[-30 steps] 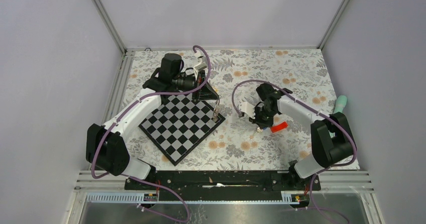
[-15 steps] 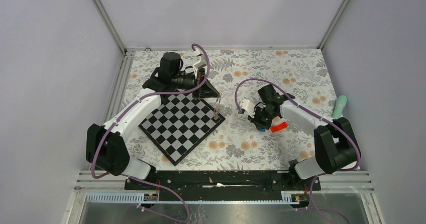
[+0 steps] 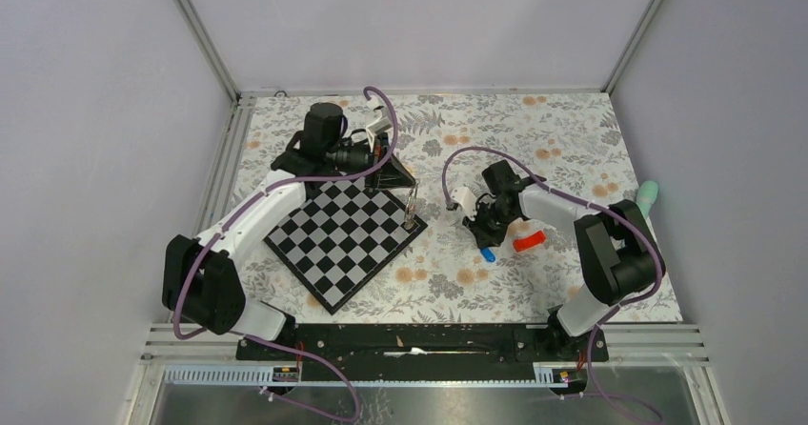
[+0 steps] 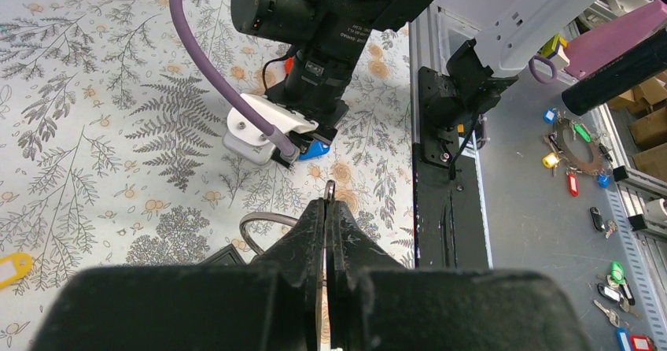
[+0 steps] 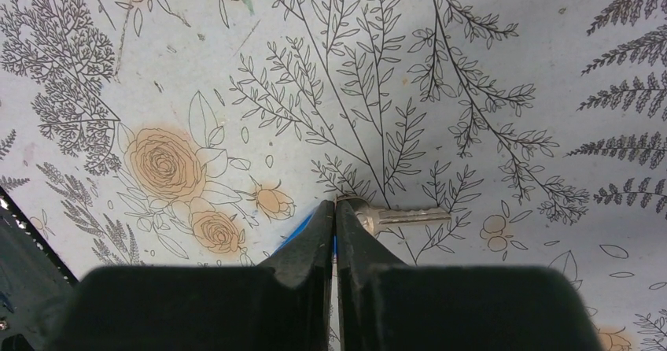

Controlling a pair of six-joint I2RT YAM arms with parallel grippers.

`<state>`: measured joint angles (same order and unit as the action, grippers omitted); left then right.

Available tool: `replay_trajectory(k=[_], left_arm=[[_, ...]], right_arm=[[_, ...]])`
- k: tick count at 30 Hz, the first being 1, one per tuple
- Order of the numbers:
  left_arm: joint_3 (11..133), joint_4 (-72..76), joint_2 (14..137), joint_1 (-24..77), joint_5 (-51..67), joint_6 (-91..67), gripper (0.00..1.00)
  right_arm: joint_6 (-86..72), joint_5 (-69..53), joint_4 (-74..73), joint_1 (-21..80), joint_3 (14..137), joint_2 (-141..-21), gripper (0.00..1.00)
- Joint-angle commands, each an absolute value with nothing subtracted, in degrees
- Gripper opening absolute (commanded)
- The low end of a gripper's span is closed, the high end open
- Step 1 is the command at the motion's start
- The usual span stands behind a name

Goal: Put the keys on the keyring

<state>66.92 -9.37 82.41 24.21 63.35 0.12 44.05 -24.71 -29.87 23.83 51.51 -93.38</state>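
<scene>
My left gripper (image 3: 413,192) is shut on the keyring (image 3: 411,210), a thin silver ring held on edge over the far right corner of the chessboard (image 3: 335,239). In the left wrist view the keyring's rim (image 4: 329,186) pokes out past my left gripper (image 4: 328,203), and a thin metal arc (image 4: 263,219) curves out beside the left finger. My right gripper (image 5: 336,204) is shut, its tips down over a key lying flat on the cloth. That key's silver blade (image 5: 409,216) sticks out to the right and its blue head (image 5: 303,227) to the left. From above, the blue-headed key (image 3: 488,253) lies just below my right gripper (image 3: 482,232).
A red tag (image 3: 529,242) lies on the floral cloth right of the blue key. A teal object (image 3: 647,196) stands at the cloth's right edge. A yellow tag (image 4: 12,264) lies on the cloth in the left wrist view. Metal rails border the table.
My right gripper has shifted left, away from the red tag, and the blue key head now shows on the cloth below it. The left arm has not moved.
</scene>
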Motion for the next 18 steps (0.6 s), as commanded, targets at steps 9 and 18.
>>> replay_trajectory(k=[9, 18], left_arm=[[66.5, -6.3, 80.0, 23.8, 64.2, 0.2, 0.00], [65.6, -5.2, 80.0, 23.8, 63.4, 0.2, 0.00]], right_arm=[[45.7, -26.8, -29.7, 24.1, 53.2, -94.7, 0.02], [46.7, -29.2, -31.8, 23.8, 54.3, -89.2, 0.00]])
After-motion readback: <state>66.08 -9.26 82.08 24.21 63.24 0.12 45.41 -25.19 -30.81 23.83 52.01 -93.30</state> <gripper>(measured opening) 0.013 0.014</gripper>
